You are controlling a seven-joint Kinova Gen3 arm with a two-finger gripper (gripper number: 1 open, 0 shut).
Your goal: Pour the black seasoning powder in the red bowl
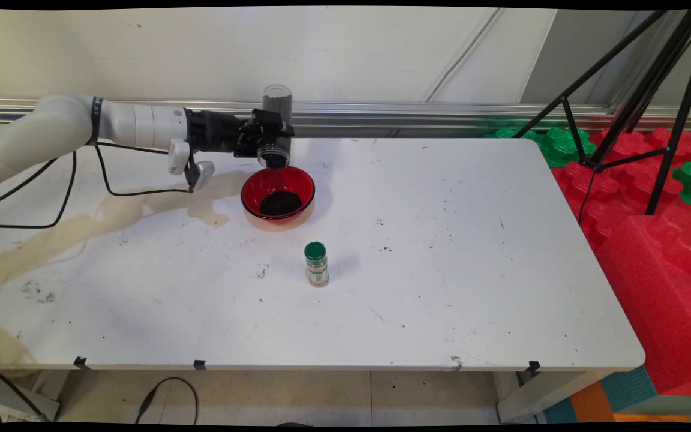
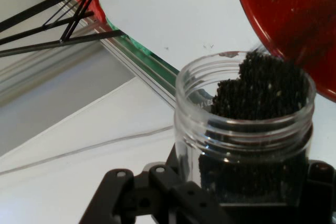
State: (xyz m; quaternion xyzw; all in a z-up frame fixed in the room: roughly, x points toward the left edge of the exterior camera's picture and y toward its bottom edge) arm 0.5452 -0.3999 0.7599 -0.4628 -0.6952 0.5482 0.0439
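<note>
gripper (image 1: 269, 139) clenched round clear jar (image 1: 276, 129), tipped mouth-down just above red bowl's (image 1: 278, 193) 12 o'clock rim | dark grains (image 2: 261, 85) piled at jar mouth, more heaped in bowl | green-capped spice bottle (image 1: 316, 264) upright on white table (image 1: 441, 270), at 5 o'clock from bowl, apart

red bowl (image 1: 278, 192), black granules (image 1: 279, 204), green-capped bottle (image 1: 316, 264)
</note>
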